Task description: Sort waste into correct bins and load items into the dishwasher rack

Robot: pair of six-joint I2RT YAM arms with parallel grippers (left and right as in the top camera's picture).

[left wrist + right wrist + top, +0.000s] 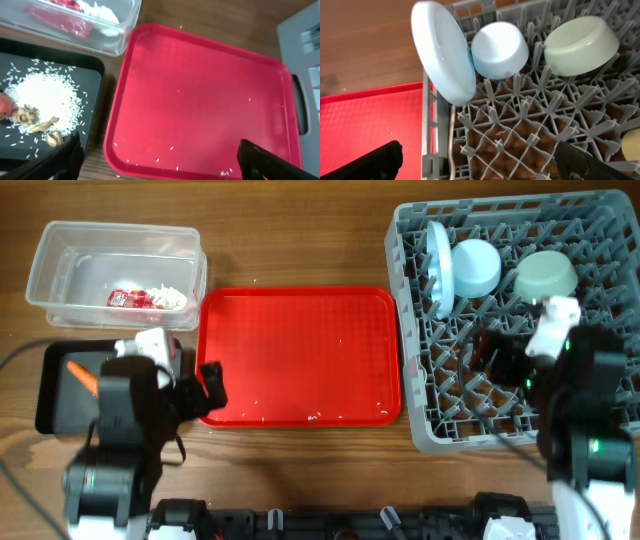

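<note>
Few whitish rice grains (222, 172) are seen along the near rim of the red plastic serving tray (200, 90), close beside the left gripper (159, 147), jaws spread and empty; the right gripper (476, 150), likewise spread, is held farther off above the grey pegged dishwasher rack (520, 125).

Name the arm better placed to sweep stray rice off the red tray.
Left: the left pincer hovers over the red tray beside the black tray; the right pincer is over the dishwasher rack.
</note>
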